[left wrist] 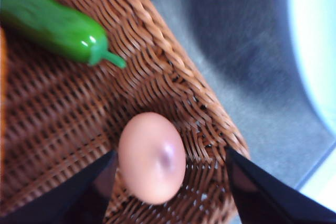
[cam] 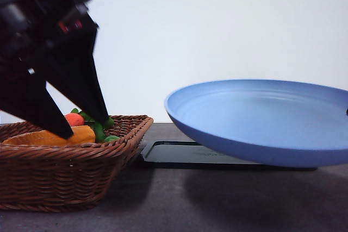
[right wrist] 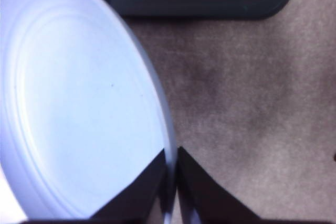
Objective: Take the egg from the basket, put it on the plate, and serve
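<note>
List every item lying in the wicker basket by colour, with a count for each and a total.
Pinkish-brown: 1, the egg
Green: 1, the cucumber
Orange-red: 1, the carrot
Orange: 1, a long item I can't identify
Total: 4 in the basket

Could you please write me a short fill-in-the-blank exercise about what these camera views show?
1. The small pinkish-brown egg lies inside the woven wicker ____.
2. The right end effector is shut on the rim of the light-blue round ____.
3. The left end effector is ____, with the egg between its fingers.
4. Beside the egg lies a ____ cucumber.

Answers: basket; plate; open; green
</note>
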